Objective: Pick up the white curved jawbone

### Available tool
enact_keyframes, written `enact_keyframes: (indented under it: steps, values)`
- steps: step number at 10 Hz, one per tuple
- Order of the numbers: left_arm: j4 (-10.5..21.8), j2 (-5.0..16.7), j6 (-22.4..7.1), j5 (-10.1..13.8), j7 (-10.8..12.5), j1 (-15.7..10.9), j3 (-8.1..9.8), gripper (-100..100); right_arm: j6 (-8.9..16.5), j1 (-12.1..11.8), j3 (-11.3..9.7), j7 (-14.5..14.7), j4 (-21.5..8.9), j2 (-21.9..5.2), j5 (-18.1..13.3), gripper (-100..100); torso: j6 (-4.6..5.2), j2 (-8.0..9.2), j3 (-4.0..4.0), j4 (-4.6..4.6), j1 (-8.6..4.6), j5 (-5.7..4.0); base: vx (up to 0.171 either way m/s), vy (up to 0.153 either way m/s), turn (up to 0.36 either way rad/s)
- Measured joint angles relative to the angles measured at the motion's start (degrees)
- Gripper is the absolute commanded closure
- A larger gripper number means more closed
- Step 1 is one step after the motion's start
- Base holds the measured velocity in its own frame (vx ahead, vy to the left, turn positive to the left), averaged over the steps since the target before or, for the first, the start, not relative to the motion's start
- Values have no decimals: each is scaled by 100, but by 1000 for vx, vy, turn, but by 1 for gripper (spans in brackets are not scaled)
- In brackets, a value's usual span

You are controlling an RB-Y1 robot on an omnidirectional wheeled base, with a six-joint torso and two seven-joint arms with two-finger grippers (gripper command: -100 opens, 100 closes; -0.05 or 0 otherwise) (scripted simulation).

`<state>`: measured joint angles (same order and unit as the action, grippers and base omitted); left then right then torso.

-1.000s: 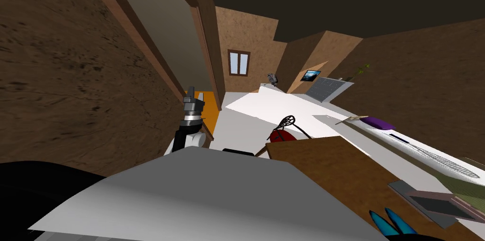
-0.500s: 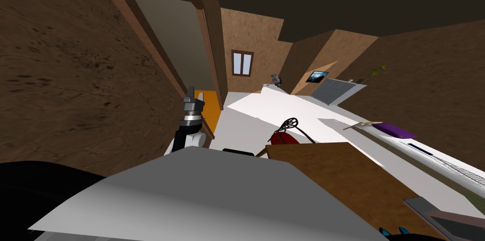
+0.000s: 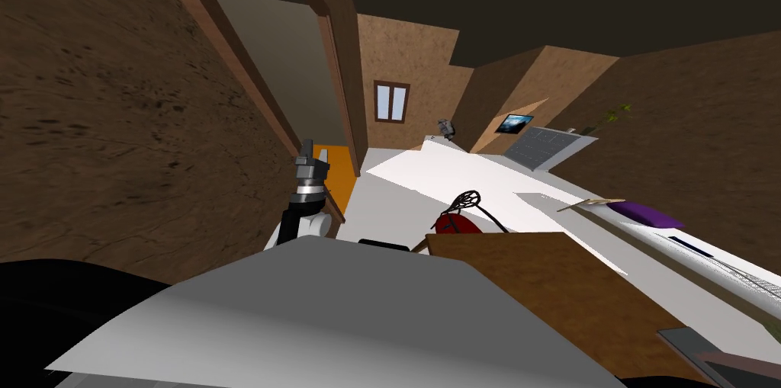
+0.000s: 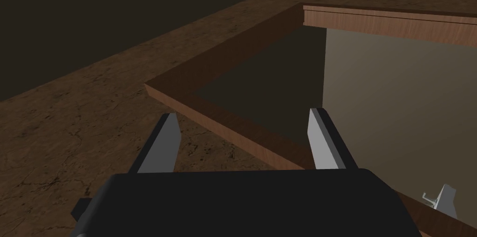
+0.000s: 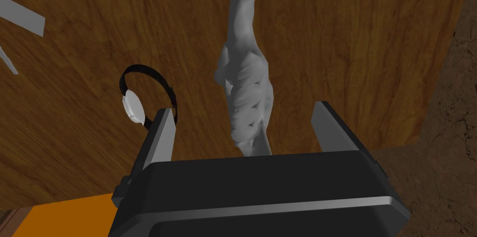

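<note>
**Squarely in line: jawbone lies between the right gripper's open fingers**

The right gripper [image 5: 243,107] hangs over the wooden tabletop [image 5: 354,38] with its fingers spread wide and nothing held. The jawbone [image 5: 242,76], pale grey-white and lumpy, lies flat on the wood directly ahead of it, in the gap between the two fingers. Its long axis runs straight away from the gripper. The near end passes out of sight behind the gripper's body and the far end thins to a taper. The fingers therefore stand on either side of its narrow width, and closing would take it across that width. The wrist probably needs little turning, only a descent. How high the fingers stand above the bone cannot be told.

The right arm is plainly the nearer. The left gripper [image 3: 306,151] is raised beside the wall, well apart from the tabletop, its fingers likewise apart and empty.

Count:
- One jawbone.
- One wristwatch, a black strap with a white round face. It lies just beside one of the right gripper's fingers, apart from the bone.
- Three grey strips [image 5: 23,20] far off on the tabletop, too cut off to name.
</note>
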<state>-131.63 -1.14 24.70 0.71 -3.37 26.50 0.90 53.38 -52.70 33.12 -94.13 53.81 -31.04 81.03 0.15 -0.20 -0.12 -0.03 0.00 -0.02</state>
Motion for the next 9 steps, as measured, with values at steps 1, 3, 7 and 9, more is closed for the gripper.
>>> enact_keyframes:
  steps: [1, 3, 7, 9]
  values:
    - [0, 0, 0, 0, 0, -1, 0, 0, -21, 84, -14, -36, -59, -2, -38, -100, -3, 12, 7, 3, 5, 1, -77, 12, 72]
    - [0, 0, 0, 0, 0, -1, 0, 0, -73, 261, -45, -105, -201, -15, -104, -100, 1, 22, 13, 5, 11, 2, -64, 15, 38]
    - [0, 0, 0, 0, 0, 0, 0, 0, -132, 505, -75, -150, -437, -44, -176, 100, 1, 8, 5, 2, 7, 2, -33, 4, 19]
    - [0, 0, 0, 0, 0, 0, 0, 0, -131, 503, -74, -156, -440, -42, -175, 100, -2, 2, 1, 1, 6, 1, 0, 0, 0]
